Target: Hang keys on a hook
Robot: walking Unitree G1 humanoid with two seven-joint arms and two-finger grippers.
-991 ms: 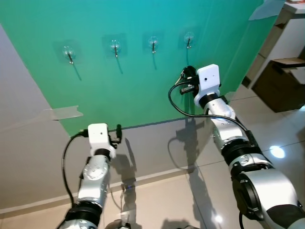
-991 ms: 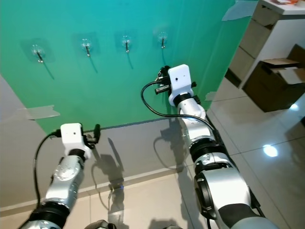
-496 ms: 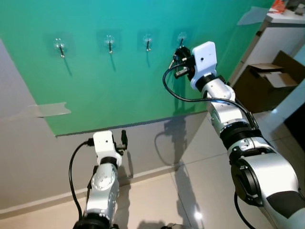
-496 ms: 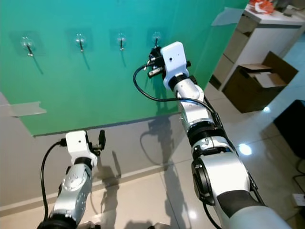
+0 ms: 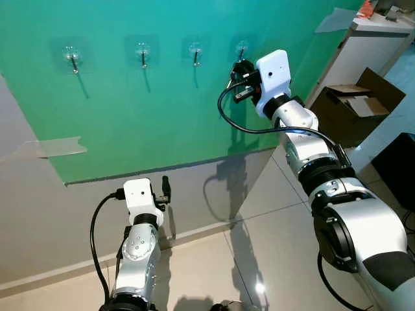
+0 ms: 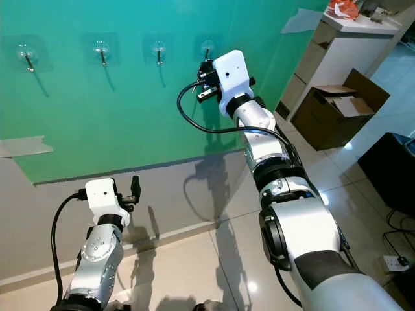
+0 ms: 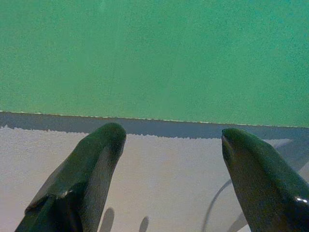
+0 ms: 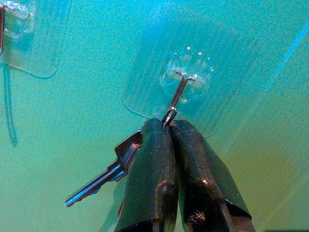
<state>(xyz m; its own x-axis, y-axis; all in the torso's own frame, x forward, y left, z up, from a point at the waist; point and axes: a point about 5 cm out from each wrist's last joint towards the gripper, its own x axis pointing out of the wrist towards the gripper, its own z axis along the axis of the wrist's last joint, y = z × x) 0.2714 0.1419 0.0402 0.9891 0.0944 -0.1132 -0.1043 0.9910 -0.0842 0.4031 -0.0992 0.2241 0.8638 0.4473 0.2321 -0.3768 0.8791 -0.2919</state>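
The right gripper [image 8: 170, 126] is raised to the green wall [image 5: 162, 116], its two black fingers [image 8: 149, 179] pressed together and pinching the keys [image 8: 108, 174] — a silver key blade sticks out to one side of the fingers, pointing away from the hook. The fingertips sit right at the lower end of the hook [image 8: 176, 96], a thin metal hook on a clear adhesive pad; whether the key ring is already over the hook cannot be told, since the fingers cover it. In the head views this is the rightmost of four hooks in a row on the wall, with the next hook [image 5: 195, 52] just to its left, another [image 5: 142, 50] beyond that, and the farthest [image 5: 72, 57] well apart at the left end.

The left gripper [image 7: 169, 140] is held low, fingers spread wide with nothing between them, facing the line where the green sheet ends and the grey wall [image 7: 159, 183] begins.

A strip of tape [image 5: 52, 148] holds the sheet's left edge. To the right stand a white shelf [image 6: 324, 52] and an open cardboard box [image 6: 337, 107] on the glossy tiled floor [image 6: 220, 259].
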